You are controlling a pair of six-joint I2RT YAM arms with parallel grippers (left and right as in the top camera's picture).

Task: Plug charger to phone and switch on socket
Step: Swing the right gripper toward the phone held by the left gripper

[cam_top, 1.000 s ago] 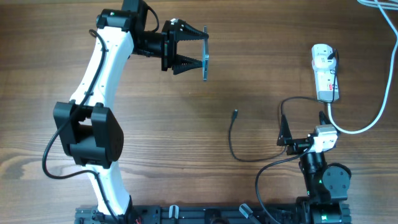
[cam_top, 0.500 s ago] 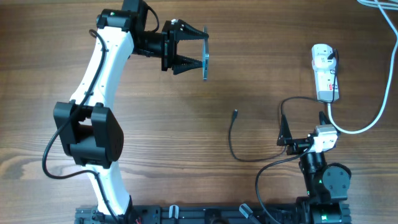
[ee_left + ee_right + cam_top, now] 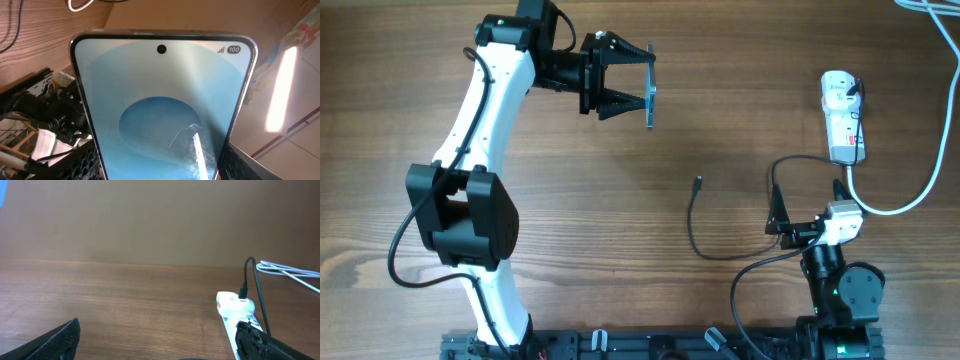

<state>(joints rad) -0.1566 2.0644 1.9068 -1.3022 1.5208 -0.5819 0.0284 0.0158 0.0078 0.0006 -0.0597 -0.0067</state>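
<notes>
overhead, your left fingers (image 3: 625,50) clamp the slick phone (image 3: 650,97), right fingers (image 3: 60,339) gape empty; pinch the limp charger (image 3: 691,222) at its stiff plug tip (image 3: 698,182).

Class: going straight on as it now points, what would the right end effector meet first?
Probably the upright back panel, ahead of the right end effector; the way there looks free. Depth unclear.

Phone (image 3: 650,97) well L of socket (image 3: 842,130)
</notes>
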